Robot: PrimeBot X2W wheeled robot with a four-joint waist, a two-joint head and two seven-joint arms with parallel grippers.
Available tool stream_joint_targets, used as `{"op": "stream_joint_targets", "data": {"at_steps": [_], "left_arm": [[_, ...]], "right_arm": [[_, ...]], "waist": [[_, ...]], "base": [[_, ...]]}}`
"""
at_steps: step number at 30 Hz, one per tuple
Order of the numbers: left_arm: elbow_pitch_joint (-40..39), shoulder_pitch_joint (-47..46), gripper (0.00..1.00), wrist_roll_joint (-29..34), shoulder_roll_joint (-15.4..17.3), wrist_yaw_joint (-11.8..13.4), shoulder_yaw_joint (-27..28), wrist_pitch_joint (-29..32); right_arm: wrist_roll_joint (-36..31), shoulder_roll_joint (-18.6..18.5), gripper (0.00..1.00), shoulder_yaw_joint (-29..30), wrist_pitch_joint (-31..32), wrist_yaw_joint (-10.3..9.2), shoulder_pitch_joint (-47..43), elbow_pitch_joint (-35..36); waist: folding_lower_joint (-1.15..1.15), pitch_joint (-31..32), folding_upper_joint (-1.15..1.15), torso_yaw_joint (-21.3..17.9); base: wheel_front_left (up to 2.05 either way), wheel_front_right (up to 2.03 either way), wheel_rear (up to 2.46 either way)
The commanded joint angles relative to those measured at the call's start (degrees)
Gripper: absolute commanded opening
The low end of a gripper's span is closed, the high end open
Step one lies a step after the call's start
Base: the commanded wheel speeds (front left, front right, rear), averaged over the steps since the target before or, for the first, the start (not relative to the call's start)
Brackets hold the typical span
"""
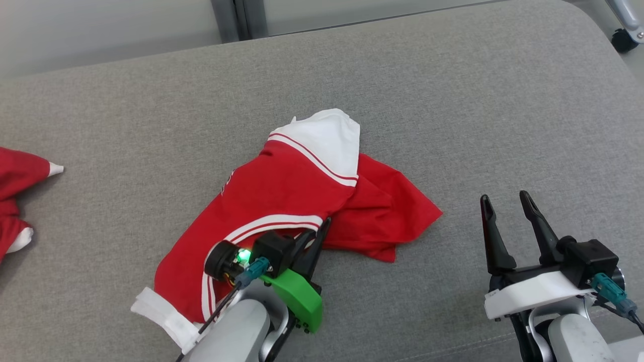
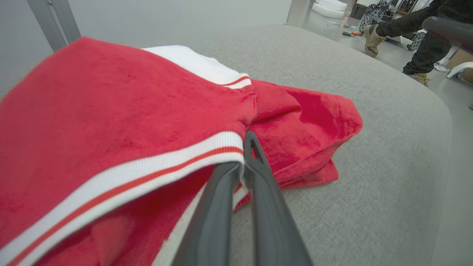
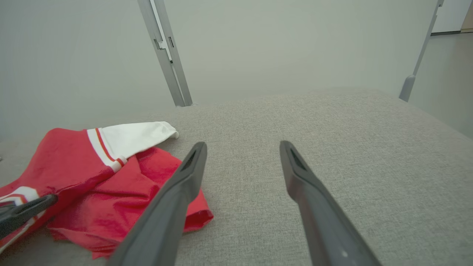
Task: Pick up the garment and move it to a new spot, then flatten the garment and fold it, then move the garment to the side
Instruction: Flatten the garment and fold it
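Red jersey [image 1: 282, 191] in the middle of the grey fabric-covered bench [image 1: 453, 100], lying crumpled. One white sleeve [image 1: 327, 138] is flopped across the top at the far side, and a loose red fold is spilling out to the right. A white band with a red stripe [image 2: 147, 166] runs along the near edge. That's where the left tool [image 1: 324, 223] is: fingers pressed together, clamped on the jersey right at that striped band. From the left wrist view the band drapes over one dark finger [image 2: 218, 207] while the other lies against it on the outside, tips tucked into the red cloth.

Over to the right tool [image 1: 504, 198]: fingers spread wide apart, pointing away across bare grey fabric, off to the right of the jersey and not touching it. From its own wrist view the jersey sits to the left of the fingers, its nearest red corner just behind the left finger.

Further out, a second red garment with white tips [image 1: 15, 201] lies at the far left edge of the bench. A grey metal post [image 3: 166, 51] stands behind the bench against a pale wall. A person's legs and shoes [image 2: 417, 33] are on the floor beyond the bench's corner, and there's a black caster wheel [image 1: 624, 39] at the far right.
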State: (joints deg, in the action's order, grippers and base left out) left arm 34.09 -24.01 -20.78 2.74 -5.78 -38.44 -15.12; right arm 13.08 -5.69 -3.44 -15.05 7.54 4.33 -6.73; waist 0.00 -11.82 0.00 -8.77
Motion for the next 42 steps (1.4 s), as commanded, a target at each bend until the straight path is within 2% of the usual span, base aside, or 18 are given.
{"op": "stream_joint_targets", "data": {"at_steps": [1,6,10,14,18,23,24,25,26,35,42], "left_arm": [[-1.17,-1.36,0.00,0.07,0.29,0.36,0.67,-0.04],[-5.62,-4.23,0.00,2.47,0.93,0.82,4.69,-0.04],[-8.61,-7.84,0.00,4.27,5.00,0.81,10.09,-0.04],[-8.19,-12.43,0.00,5.23,10.11,0.36,14.71,-0.03],[-3.77,-15.44,0.00,3.73,14.77,-0.18,19.38,-0.03],[3.60,-17.24,0.00,3.58,17.41,-0.69,21.16,-0.03],[4.65,-17.49,0.34,3.77,17.66,-0.63,21.32,-0.03],[5.64,-17.71,0.86,3.87,17.77,-0.68,21.59,-0.04],[6.33,-17.73,1.00,3.88,17.52,-0.70,21.91,-0.03],[5.58,-13.82,1.00,5.64,15.95,-1.05,23.38,-0.04],[-2.89,-6.69,1.00,6.43,14.13,0.09,27.26,-0.03]], "right_arm": [[0.11,0.15,1.00,0.03,-0.19,-0.09,0.25,-0.06],[0.22,0.26,1.00,0.42,-0.19,-0.10,-0.47,0.03],[0.16,0.42,1.00,0.46,-0.19,-0.09,-0.47,-0.11],[0.29,0.52,1.00,0.02,-0.19,-0.10,0.07,-0.39],[0.61,0.57,1.00,-0.58,-0.19,-0.09,1.01,-0.80],[0.83,0.76,1.00,-0.52,-0.19,-0.10,1.88,-1.30],[0.83,0.79,1.00,-0.53,-0.19,-0.09,2.09,-1.33],[0.85,0.84,1.00,-0.55,-0.19,-0.09,2.26,-1.37],[0.89,0.86,1.00,-0.40,-0.19,-0.09,2.27,-1.45],[0.60,1.05,1.00,0.17,-0.19,-0.09,1.23,-2.38],[0.33,1.06,1.00,0.81,-0.19,-0.09,-0.85,-2.84]], "waist": [[0.00,0.27,0.00,0.67],[0.00,0.86,0.00,2.63],[0.00,1.12,0.00,3.61],[0.00,1.00,0.00,3.56],[0.00,0.26,0.00,2.43],[0.00,-1.06,0.00,1.20],[0.00,-1.28,0.00,1.09],[0.00,-1.50,0.00,0.99],[0.00,-1.65,0.00,0.99],[0.00,0.55,0.00,3.49],[0.00,4.84,0.00,6.56]], "base": [[0.00,0.00,0.00],[0.00,0.00,0.00],[0.00,0.00,0.00],[0.00,0.00,0.00],[0.00,0.00,0.00],[0.00,0.00,0.00],[0.00,0.00,0.00],[0.00,0.00,0.00],[0.00,0.00,0.00],[0.00,0.00,0.00],[0.00,0.00,0.00]]}}
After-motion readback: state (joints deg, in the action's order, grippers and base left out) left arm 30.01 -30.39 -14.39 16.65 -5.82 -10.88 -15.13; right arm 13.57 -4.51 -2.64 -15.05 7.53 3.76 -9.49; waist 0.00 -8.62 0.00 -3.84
